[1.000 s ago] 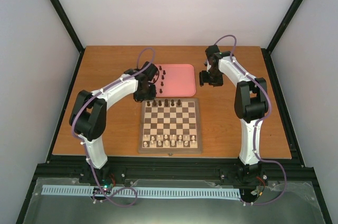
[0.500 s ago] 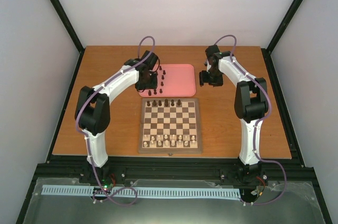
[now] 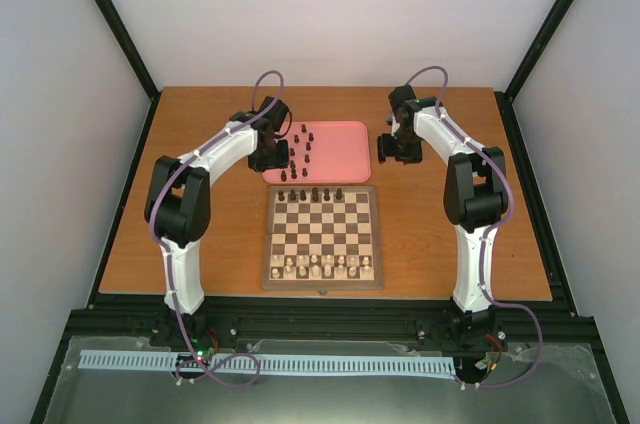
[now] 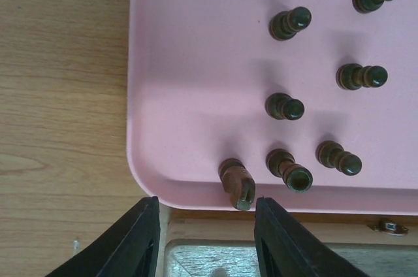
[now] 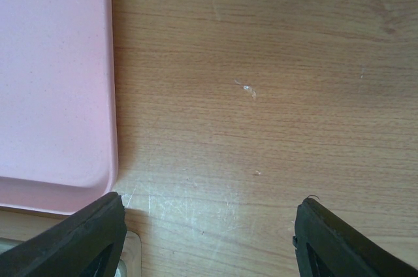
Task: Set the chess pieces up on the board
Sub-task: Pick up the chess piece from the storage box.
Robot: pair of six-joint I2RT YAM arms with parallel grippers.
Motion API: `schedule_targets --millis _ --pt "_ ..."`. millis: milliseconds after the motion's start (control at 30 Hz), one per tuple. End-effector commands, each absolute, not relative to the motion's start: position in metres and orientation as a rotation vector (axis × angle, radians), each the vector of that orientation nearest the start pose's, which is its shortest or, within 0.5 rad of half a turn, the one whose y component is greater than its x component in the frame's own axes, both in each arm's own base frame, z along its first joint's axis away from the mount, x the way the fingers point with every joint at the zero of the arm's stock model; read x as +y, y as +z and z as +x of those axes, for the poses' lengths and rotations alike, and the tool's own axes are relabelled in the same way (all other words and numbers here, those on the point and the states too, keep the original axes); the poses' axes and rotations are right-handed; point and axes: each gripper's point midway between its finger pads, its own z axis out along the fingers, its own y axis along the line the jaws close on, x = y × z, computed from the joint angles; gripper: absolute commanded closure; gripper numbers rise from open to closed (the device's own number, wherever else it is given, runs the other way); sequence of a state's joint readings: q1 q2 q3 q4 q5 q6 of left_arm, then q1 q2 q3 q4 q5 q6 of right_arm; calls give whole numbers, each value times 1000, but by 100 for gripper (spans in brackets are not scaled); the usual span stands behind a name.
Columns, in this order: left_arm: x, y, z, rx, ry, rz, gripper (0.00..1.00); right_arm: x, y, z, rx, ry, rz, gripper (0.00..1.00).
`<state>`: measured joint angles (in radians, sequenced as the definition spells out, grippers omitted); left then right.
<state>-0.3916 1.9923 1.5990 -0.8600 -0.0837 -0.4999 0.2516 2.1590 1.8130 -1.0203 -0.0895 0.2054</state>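
The board lies mid-table with several dark chess pieces on its far row. Several more dark pieces stand on the pink tray behind it. My left gripper hovers over the tray's near left part, open and empty. In the left wrist view it is just short of the tray's near edge. The closest dark piece stands just ahead of the right finger, with several others beyond. My right gripper is open and empty over bare table.
Pale cream pieces fill the board's two near rows. In the right wrist view the pink tray's corner lies left of my right gripper. The board's far edge with a small metal latch shows under the tray's edge.
My left arm has swung from the board's far left corner back over the tray's left part. The right arm has not moved.
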Motion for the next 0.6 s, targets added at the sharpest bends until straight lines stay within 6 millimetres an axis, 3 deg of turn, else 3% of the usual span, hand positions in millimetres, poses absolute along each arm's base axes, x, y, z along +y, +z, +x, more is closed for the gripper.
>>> schedule_targets --millis 0,267,567 --pt "-169 76 426 2824 -142 -142 58 128 66 453 2951 185 -83 29" --pt "-170 61 419 2858 -153 -135 61 128 64 452 2956 184 -87 29" --pt "-173 45 427 2877 -139 -121 61 129 65 453 2953 190 -85 29"
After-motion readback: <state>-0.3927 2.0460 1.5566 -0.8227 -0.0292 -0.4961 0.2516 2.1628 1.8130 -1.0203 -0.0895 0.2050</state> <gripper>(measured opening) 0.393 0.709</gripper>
